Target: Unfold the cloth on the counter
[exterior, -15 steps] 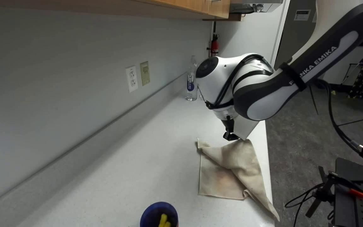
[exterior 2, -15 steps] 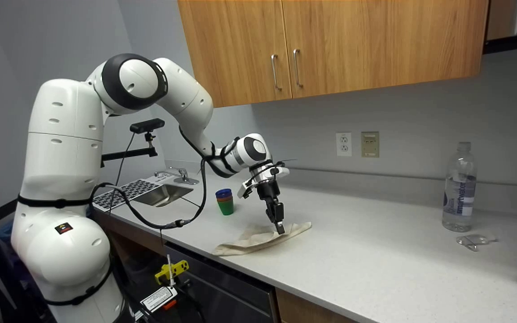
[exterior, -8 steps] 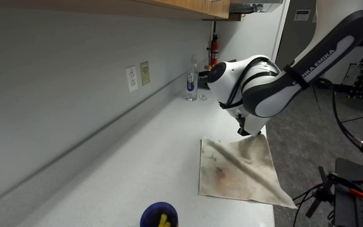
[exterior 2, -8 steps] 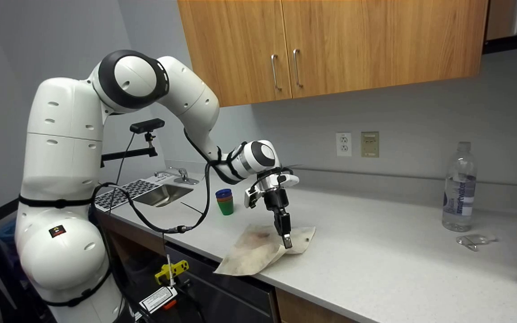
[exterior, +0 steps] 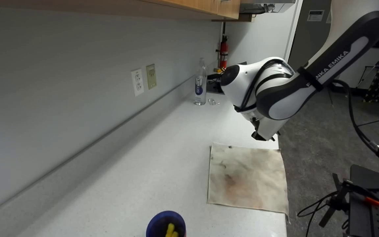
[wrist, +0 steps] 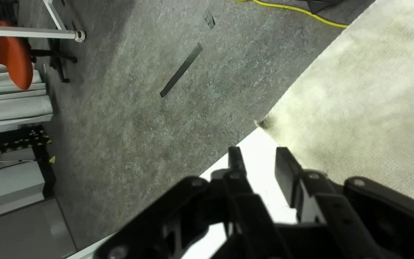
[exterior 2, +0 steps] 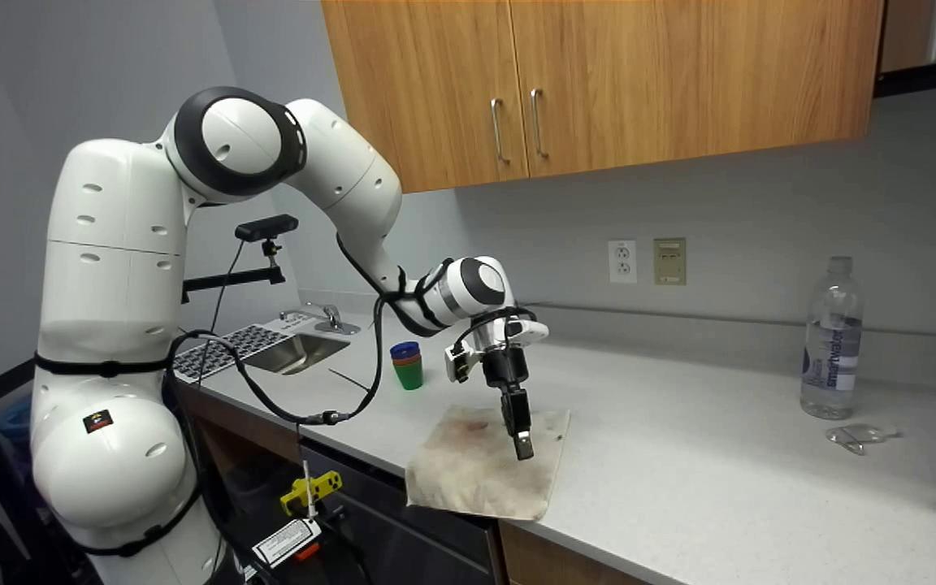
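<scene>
The beige, stained cloth lies spread nearly flat on the white counter in both exterior views (exterior: 247,177) (exterior 2: 480,479). Its front side reaches the counter's front edge and hangs slightly over it. In the wrist view the cloth (wrist: 372,100) fills the right side, with a dark-spotted corner near the fingertips. My gripper (wrist: 259,154) has its fingers apart with nothing between them; the bright counter (wrist: 261,142) shows through the gap. In both exterior views the gripper (exterior: 265,138) (exterior 2: 523,453) is just above the counter, by the cloth's corner near the front edge.
Stacked coloured cups (exterior 2: 407,366) stand behind the cloth; the blue top cup (exterior: 166,220) holds yellow pieces. A water bottle (exterior 2: 832,349) and a clear plastic item (exterior 2: 858,437) stand near the wall. The sink (exterior 2: 293,353) is farther along. The wall cabinet (exterior 2: 598,81) hangs above.
The cloth was folded over diagonally, with a corner at the gripper. That corner moved toward the front edge and was let go; the cloth now lies spread. The gripper shifted toward the front edge.
</scene>
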Robot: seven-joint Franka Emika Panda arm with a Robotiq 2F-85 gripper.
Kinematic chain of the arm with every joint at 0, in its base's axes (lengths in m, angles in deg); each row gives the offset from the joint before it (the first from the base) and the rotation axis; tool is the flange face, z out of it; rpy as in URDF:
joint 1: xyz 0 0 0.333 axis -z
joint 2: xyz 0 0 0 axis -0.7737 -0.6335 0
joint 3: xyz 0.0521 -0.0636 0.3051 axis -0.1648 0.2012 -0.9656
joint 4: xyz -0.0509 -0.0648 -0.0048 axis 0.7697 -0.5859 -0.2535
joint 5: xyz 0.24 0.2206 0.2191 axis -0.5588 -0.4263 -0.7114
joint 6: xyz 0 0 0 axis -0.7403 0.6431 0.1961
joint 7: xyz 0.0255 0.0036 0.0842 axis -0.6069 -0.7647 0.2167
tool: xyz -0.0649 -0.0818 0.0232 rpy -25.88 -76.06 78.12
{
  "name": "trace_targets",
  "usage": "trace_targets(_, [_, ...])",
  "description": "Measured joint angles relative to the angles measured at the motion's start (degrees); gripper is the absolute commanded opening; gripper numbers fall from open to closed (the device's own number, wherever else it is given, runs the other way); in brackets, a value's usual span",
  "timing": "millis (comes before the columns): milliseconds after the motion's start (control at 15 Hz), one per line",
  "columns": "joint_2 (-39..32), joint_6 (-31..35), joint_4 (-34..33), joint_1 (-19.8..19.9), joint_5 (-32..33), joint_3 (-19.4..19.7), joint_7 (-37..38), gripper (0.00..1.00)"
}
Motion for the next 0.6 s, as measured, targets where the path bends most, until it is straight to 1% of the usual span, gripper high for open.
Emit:
trace_targets(200, [2.1, 0.0, 0.0, -0.3, 1.4, -1.3, 1.5, 0.84])
trace_targets(333, [3.9, 0.6, 0.0, -0.3, 1.3, -3.2, 1.3, 0.98])
trace_targets(400, [4.8, 1.8, 0.0, -0.3, 0.8, -4.3, 0.9, 1.0])
trace_targets(600, [6.3, 7.8, 0.0, -0.2, -2.6, -7.2, -1.8, 1.0])
